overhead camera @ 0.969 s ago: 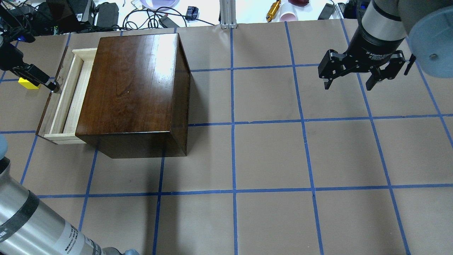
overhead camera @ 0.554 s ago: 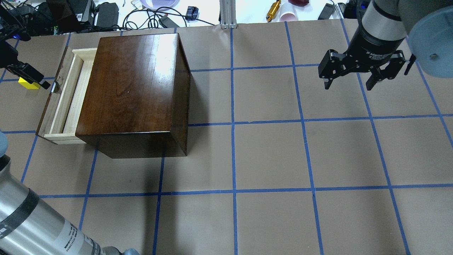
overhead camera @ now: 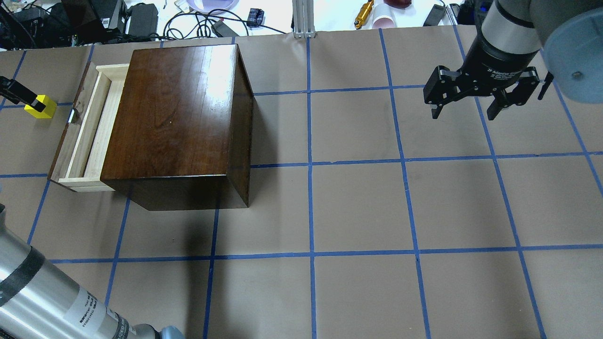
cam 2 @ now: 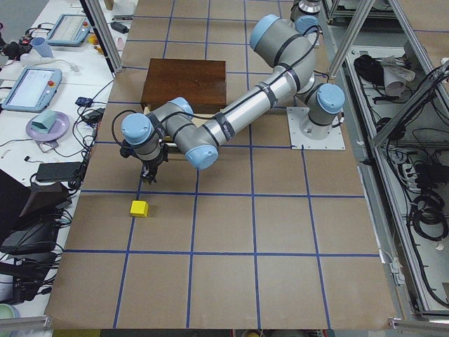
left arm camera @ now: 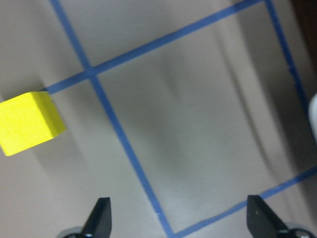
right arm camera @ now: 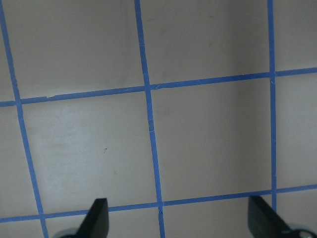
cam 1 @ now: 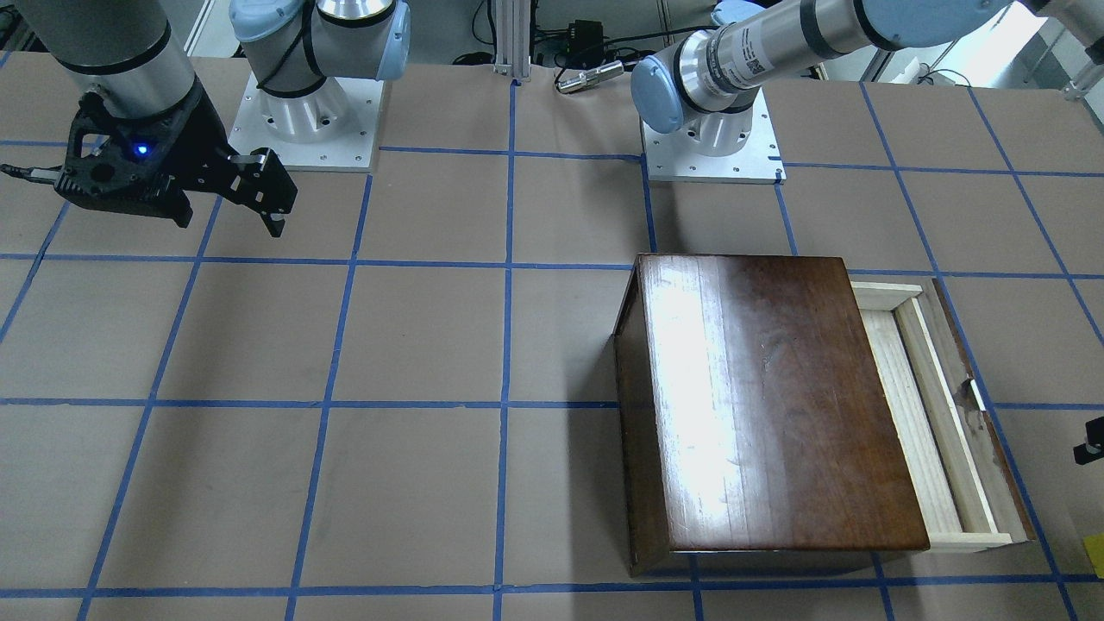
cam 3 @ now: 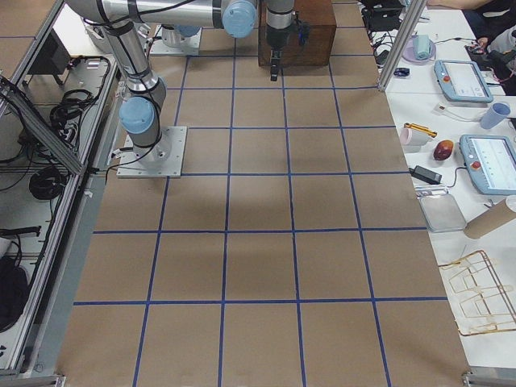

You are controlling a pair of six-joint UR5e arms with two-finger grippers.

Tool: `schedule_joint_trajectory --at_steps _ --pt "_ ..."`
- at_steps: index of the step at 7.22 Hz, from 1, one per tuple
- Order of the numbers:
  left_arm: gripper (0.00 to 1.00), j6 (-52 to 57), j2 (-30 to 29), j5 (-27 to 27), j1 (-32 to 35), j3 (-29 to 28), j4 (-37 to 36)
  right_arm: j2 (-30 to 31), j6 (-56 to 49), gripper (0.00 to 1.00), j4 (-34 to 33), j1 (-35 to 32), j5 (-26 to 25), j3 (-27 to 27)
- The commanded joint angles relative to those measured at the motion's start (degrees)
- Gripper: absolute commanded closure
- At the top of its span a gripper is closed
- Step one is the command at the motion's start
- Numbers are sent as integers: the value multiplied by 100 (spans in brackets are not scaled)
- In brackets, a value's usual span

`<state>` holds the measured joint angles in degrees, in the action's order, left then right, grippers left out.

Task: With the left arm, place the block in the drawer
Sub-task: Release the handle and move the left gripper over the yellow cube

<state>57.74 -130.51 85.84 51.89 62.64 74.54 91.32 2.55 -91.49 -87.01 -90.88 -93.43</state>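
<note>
The yellow block [overhead camera: 41, 106] sits on the table just left of the open drawer [overhead camera: 89, 127], which is pulled out of the dark-brown cabinet [overhead camera: 174, 117]. The drawer tray looks empty. My left gripper [left arm camera: 181, 220] is open and empty above the table. The block [left arm camera: 29, 121] lies at the wrist view's left edge, outside the gap between the fingers. In the overhead view only one left finger [overhead camera: 19, 93] shows, partly covering the block. My right gripper [overhead camera: 464, 110] is open and empty, hovering far to the right.
The drawer's dark front panel carries a small metal pull [overhead camera: 70, 115] facing the block. Cables and electronics [overhead camera: 94, 21] crowd the back edge behind the cabinet. The table is brown paper with blue tape lines [overhead camera: 311, 212].
My left gripper has drawn back leftward from the drawer's pull, almost out of the overhead view. The block, partly covered before, now shows more, though a left finger still covers part of it. The right arm has not moved.
</note>
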Motion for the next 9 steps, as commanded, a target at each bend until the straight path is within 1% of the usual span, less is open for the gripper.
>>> schedule_joint_trajectory --at_steps 1,2,4,5,6,8,9 --pt "5 -532 -420 -6 -73 -145 -615 0 0 0 0 0 0 0" --pt "5 -657 -666 -6 -74 -495 -624 0 0 0 0 0 0 0" --pt "5 -790 -1080 3 -135 -953 -642 0 0 0 0 9 0 -9" --pt "5 -991 -1256 -58 -153 -1068 -651 0 0 0 0 0 0 0" --pt "5 -1193 -1440 -76 -153 -1122 -903 0 0 0 0 0 0 0" --pt "5 -1361 -1565 -76 -153 -1131 -967 0 0 0 0 0 0 0" --pt "14 -1362 -1600 -76 -153 -1131 -967 0 0 0 0 0 0 0"
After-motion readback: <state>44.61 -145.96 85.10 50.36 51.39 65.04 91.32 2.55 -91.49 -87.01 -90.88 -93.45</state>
